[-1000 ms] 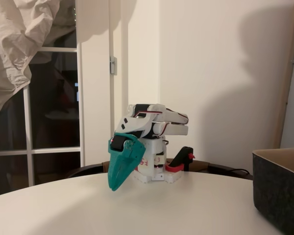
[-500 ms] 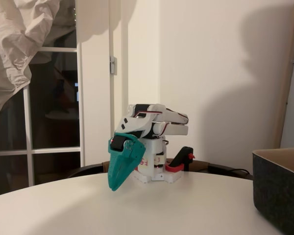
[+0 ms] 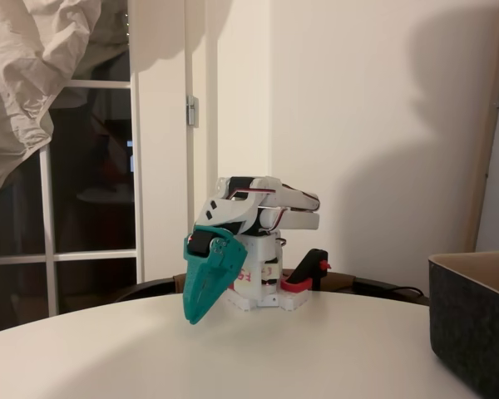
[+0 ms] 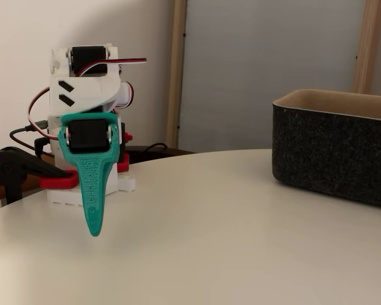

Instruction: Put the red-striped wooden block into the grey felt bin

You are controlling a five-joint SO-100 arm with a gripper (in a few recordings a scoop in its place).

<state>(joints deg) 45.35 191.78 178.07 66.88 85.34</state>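
Observation:
The arm sits folded over its white base at the back of the round white table (image 3: 316, 357). Its teal gripper (image 3: 193, 314) hangs tip-down just above the tabletop, jaws together with nothing between them; in the other fixed view the gripper (image 4: 94, 230) is a single narrow teal point. The grey felt bin (image 3: 476, 332) stands at the right edge of the table, well away from the gripper. Its tan lining shows along the rim of the bin (image 4: 336, 152) in the closer fixed view. The red-striped wooden block is out of view.
A black and red clamp (image 3: 310, 272) holds the arm's base to the table edge; the clamp (image 4: 16, 171) is left of the base in the other view. A wall and a dark glass door (image 3: 91, 208) are behind the table.

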